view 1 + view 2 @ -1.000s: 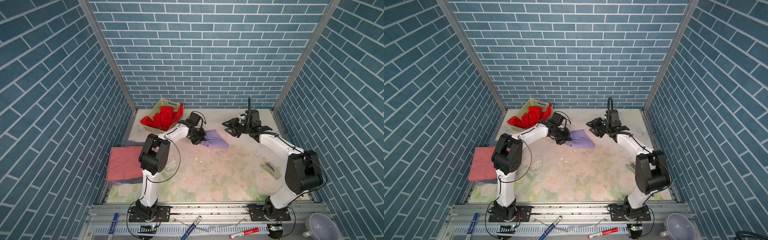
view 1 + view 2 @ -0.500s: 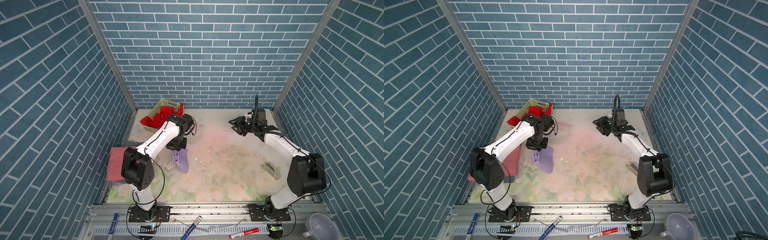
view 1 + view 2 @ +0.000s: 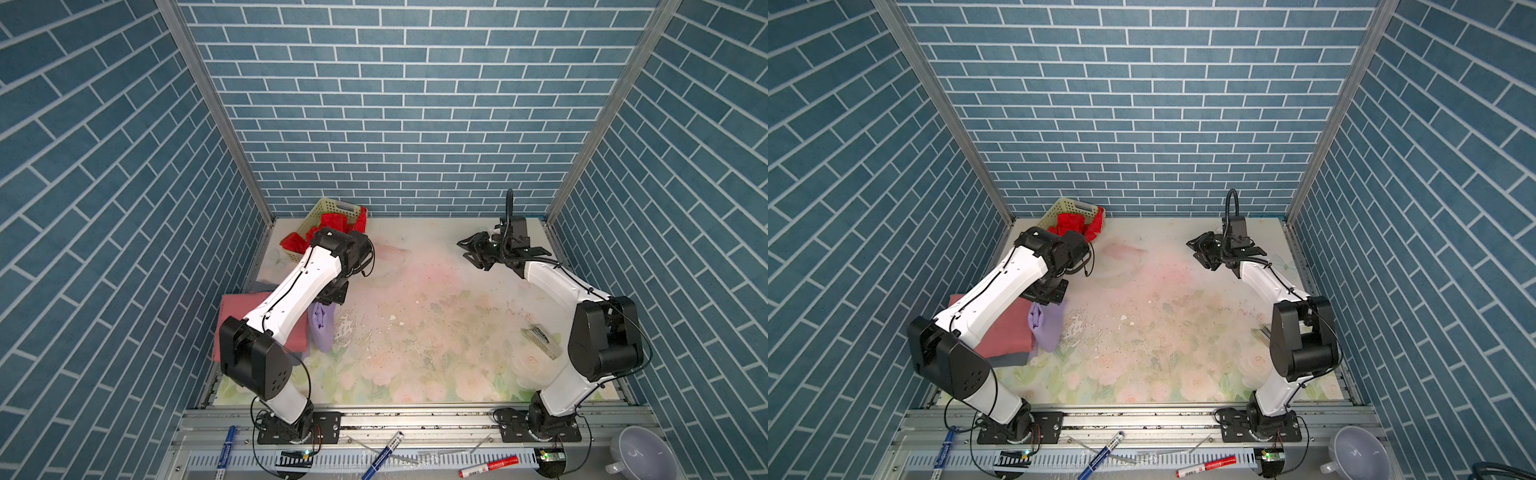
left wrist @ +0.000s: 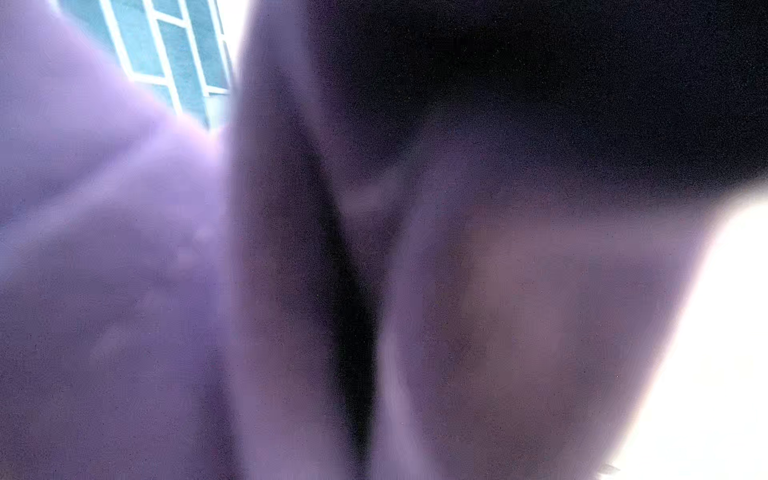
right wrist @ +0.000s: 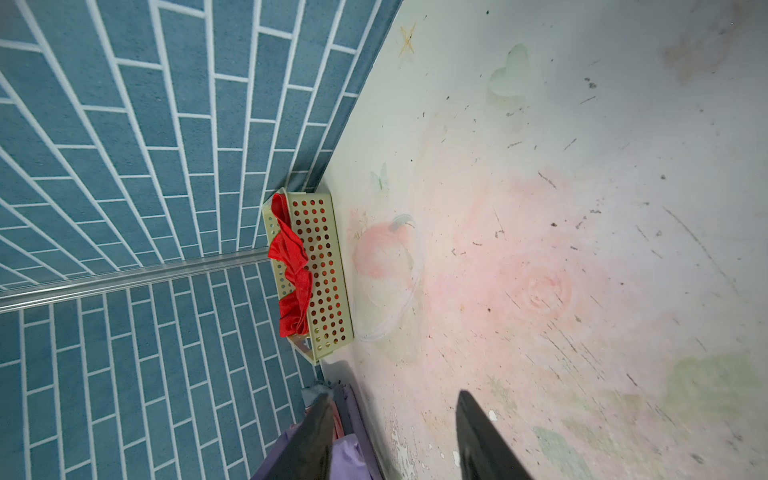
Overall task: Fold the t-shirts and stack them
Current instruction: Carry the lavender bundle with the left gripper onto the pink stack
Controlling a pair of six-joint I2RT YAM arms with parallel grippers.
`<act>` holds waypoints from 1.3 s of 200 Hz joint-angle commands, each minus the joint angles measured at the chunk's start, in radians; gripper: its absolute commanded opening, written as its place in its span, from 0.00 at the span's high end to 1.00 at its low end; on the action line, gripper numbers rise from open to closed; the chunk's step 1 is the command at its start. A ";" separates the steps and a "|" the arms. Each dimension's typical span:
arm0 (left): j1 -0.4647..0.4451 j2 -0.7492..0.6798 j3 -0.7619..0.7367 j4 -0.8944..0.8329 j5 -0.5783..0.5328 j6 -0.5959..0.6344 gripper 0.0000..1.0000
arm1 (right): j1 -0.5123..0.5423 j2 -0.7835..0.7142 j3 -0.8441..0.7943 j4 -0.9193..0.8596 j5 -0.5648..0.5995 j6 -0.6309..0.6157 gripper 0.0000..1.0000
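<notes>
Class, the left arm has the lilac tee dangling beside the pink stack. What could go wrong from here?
1. The lilac t-shirt hangs bunched from the left end effector; set down like that, it would likely land crumpled.
2. It dangles at the edge of the salmon-pink t-shirt; dragging it across could shove that layer askew on the grey t-shirt.
3. The right end effector is open and far off, so it cannot help.

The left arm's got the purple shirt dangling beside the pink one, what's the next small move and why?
Probably swing the left gripper sideways over the salmon-pink t-shirt. The folded lilac t-shirt hangs from its shut grip beside that stack, not above it, so it cannot be set down on top.
</notes>
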 commanded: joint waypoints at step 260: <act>0.525 -0.153 -0.291 0.416 -0.052 0.378 1.00 | 0.000 0.143 0.118 -0.069 0.054 -0.026 0.53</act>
